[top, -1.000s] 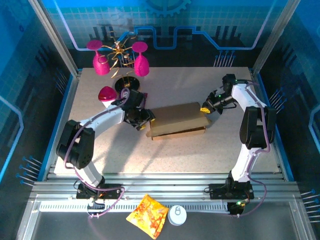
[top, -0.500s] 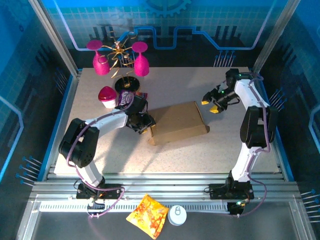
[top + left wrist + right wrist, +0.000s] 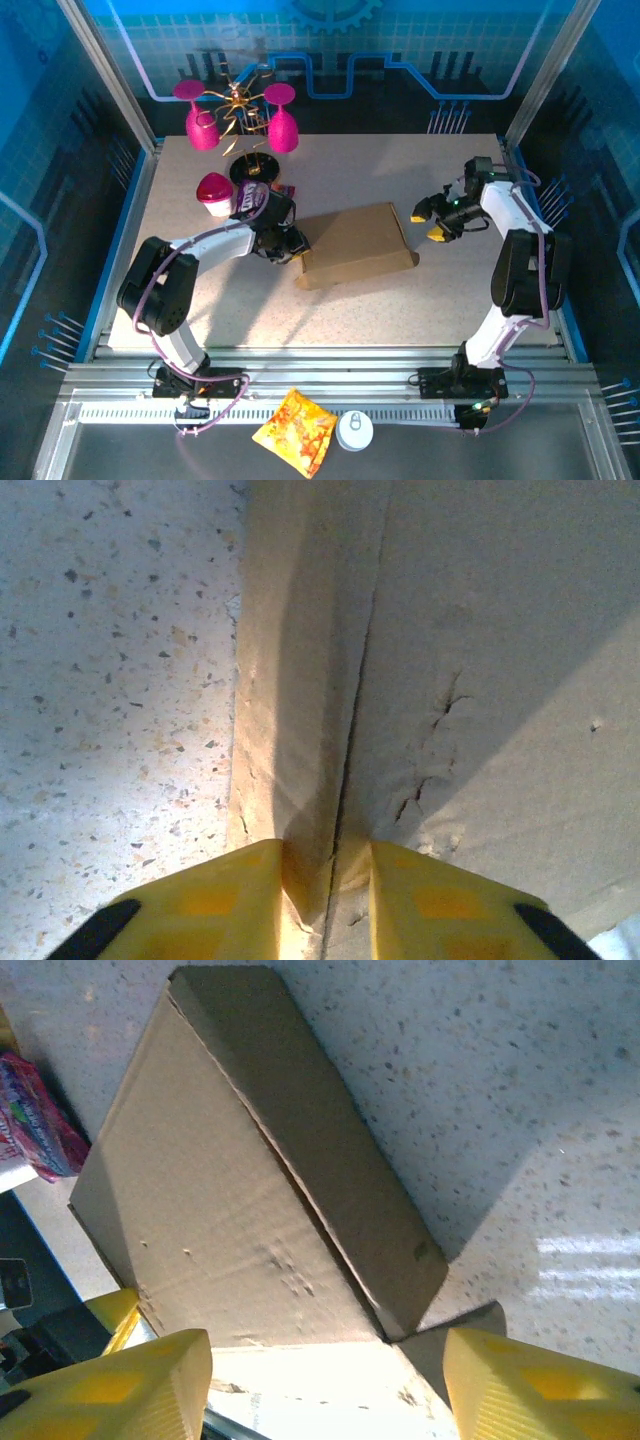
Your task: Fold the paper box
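The paper box [image 3: 355,245] lies flat on the table, brown, with its lid down. My left gripper [image 3: 291,251] is at the box's left edge. In the left wrist view its yellow fingers [image 3: 220,895] are still apart, closing over the edge of the paper box [image 3: 480,630] along a seam. My right gripper [image 3: 432,220] hovers just off the box's right end, apart from it. In the right wrist view the right gripper [image 3: 325,1345] is wide open above the paper box [image 3: 220,1190] and a side flap [image 3: 340,1150].
A purple snack packet [image 3: 285,190] lies behind the box's left end, near a pink cup [image 3: 213,190] and a stand with pink glasses [image 3: 240,115]. An orange-yellow snack bag [image 3: 295,430] and a white round lid [image 3: 354,430] rest on the front rail.
My right gripper has let go of the box's right end and drawn back to the right. The box has settled flatter. The left gripper stays at the left edge.
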Controlling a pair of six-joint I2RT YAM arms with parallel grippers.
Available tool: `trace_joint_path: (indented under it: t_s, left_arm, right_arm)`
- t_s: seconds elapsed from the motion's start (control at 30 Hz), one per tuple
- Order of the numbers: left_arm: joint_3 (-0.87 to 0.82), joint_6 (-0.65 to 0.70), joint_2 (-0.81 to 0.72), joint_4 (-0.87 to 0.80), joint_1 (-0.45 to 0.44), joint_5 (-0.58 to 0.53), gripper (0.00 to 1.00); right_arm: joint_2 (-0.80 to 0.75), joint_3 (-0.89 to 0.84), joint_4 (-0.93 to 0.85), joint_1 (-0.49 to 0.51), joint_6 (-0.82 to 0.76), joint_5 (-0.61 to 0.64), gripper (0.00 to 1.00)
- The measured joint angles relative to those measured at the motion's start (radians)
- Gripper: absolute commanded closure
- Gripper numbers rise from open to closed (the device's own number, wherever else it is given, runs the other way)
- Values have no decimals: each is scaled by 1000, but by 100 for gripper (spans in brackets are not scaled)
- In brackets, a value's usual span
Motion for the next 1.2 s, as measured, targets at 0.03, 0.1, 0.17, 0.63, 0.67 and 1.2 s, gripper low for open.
trace_joint_path:
  t_s: [0.03, 0.1, 0.17, 0.63, 0.67, 1.2]
  left_arm:
    - [-1, 2, 0, 3, 3, 6, 78]
    - [-2, 8, 0, 7, 9, 18, 80]
    - [-6, 19, 0, 11, 16, 31, 81]
    - [-118, 167, -30, 124, 188, 252, 94]
    - [-123, 180, -30, 130, 198, 266, 95]
    - [-157, 319, -18, 146, 306, 404, 96]
  right_arm:
    - [11, 0, 16, -1, -7, -8, 34]
    - [36, 0, 39, -2, -20, -19, 31]
    - [69, 1, 54, -6, -36, -25, 30]
    - [134, 9, 183, -20, -175, -192, 16]
    - [135, -1, 205, -16, -175, -217, 16]
    - [293, -19, 282, 131, -220, -396, 13]
